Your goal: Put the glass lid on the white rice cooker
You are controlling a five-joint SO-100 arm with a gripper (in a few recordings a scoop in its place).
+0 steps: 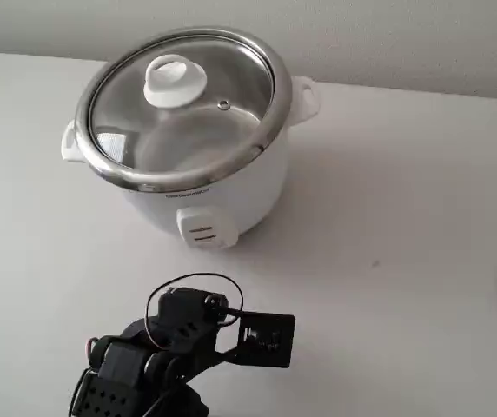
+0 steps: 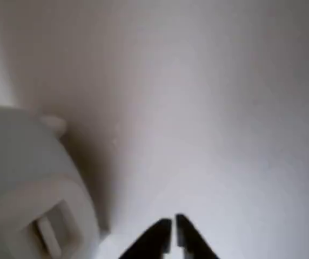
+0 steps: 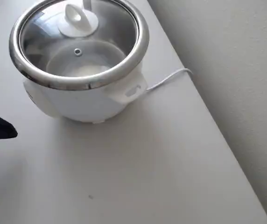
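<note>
Sitting flat, glass lid (image 1: 183, 104) knob-up on white rice cooker (image 1: 222, 187).

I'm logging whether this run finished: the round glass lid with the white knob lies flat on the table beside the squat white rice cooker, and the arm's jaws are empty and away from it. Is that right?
Not quite. The round glass lid with the white knob sits on top of the squat white rice cooker, as the fixed view shows. The rest holds: the gripper is empty and clear of it.

Wrist view blurs the white rice cooker (image 2: 30, 183), cut off at the left edge (lower too)
</note>
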